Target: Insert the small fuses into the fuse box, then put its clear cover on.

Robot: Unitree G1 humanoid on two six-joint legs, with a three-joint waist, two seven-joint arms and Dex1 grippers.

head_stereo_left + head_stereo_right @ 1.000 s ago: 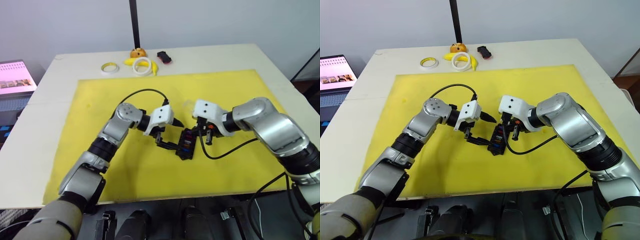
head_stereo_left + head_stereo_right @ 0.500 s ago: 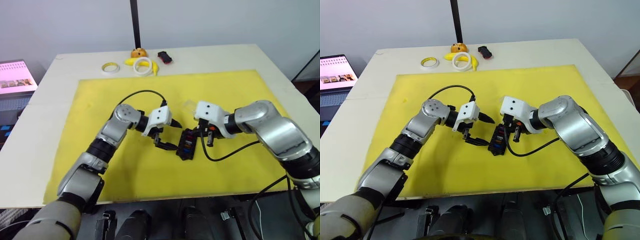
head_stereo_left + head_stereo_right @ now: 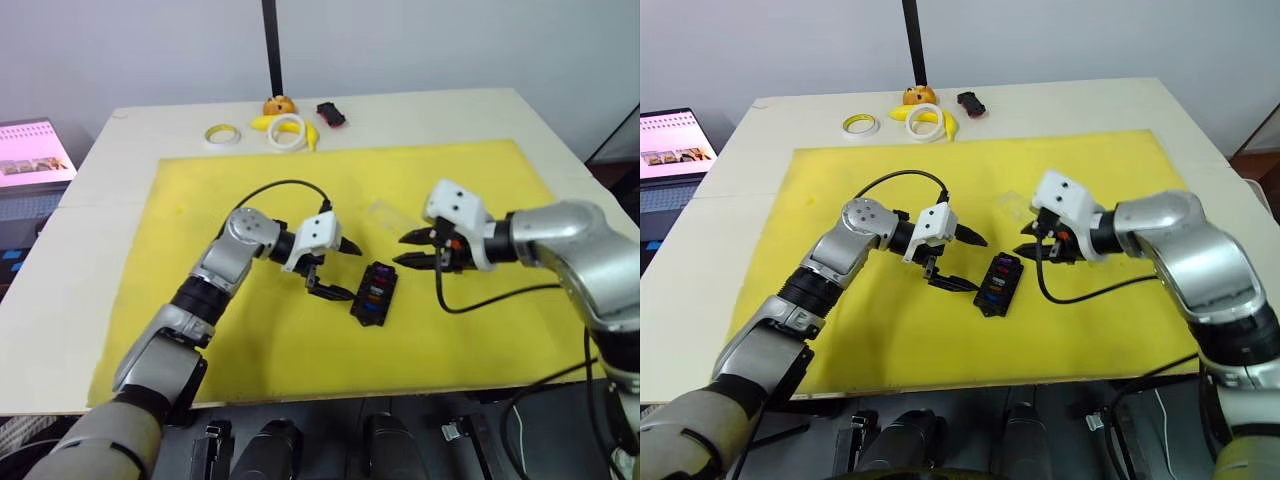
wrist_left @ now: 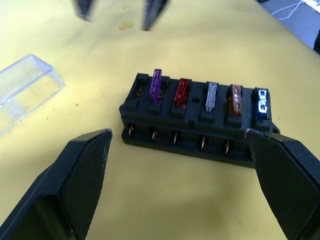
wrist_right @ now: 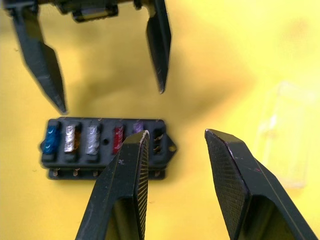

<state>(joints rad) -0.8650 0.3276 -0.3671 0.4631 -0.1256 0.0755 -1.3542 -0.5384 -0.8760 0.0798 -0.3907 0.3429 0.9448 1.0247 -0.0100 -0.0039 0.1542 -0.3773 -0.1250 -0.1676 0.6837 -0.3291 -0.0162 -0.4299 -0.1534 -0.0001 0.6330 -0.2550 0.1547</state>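
Observation:
The black fuse box (image 3: 373, 292) lies on the yellow mat. Its near row holds purple (image 4: 156, 86), red, grey, orange and blue small fuses, and the purple one stands higher than the others. The end slot beside the purple fuse is empty. My left gripper (image 3: 355, 272) is open just left of the box, a finger off each end. My right gripper (image 3: 400, 249) is open and empty, to the right of the box. The clear cover (image 3: 385, 212) lies flat on the mat beyond the box, close to the right gripper.
At the table's far edge are two tape rings (image 3: 219, 134) (image 3: 285, 130), a banana (image 3: 262, 122), an orange object (image 3: 277, 104) and a small black-and-red object (image 3: 328, 113). A lit screen (image 3: 33, 155) stands off the table's left side. The yellow mat (image 3: 250, 330) covers the table's middle.
My right gripper has drawn back to the right, away from the fuse box it was over. The left gripper and the box have hardly moved.

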